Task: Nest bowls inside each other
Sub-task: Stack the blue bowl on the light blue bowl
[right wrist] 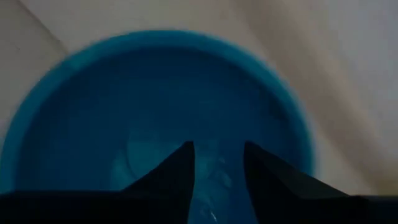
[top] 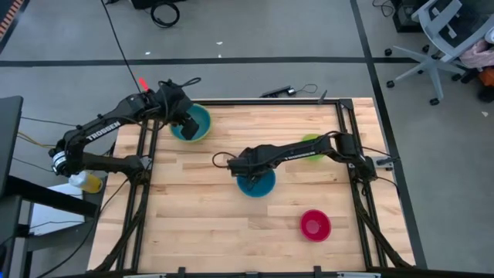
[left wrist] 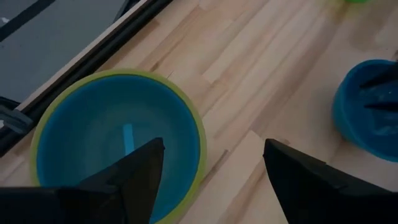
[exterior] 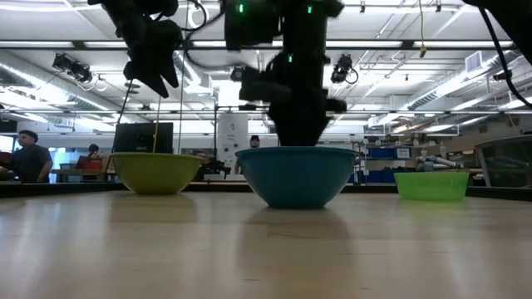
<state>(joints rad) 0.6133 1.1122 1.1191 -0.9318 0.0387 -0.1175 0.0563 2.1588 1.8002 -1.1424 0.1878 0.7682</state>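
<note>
A light blue bowl (left wrist: pixel 115 134) sits nested in the large yellow-green bowl (left wrist: pixel 194 134) at the table's far left. My left gripper (left wrist: pixel 214 180) hangs open above this pair's rim, with nothing between its fingers. A teal bowl (top: pixel 258 185) stands on its base mid-table. My right gripper (right wrist: pixel 217 174) points down into it, its fingers a little apart and nothing between them. A small lime green bowl (top: pixel 312 144) stands at the far right, partly under the right arm. A red-pink bowl (top: pixel 315 225) stands near the front right. My right gripper comes from above with both fingertips (right wrist: pixel 185 163) over the teal bowl's inner floor (right wrist: pixel 149 149). In the low view the bowl's rim (exterior: pixel 295 151) hides the tips. Whether they touch the bowl, I cannot tell.
Bare wooden tabletop (top: pixel 201 216) lies open at the front left and centre. A dark frame rail (top: pixel 255 100) runs along the table's far edge. Beyond the table, an office chair (top: pixel 444 38) and cables lie on the floor, and people show far off in the low view.
</note>
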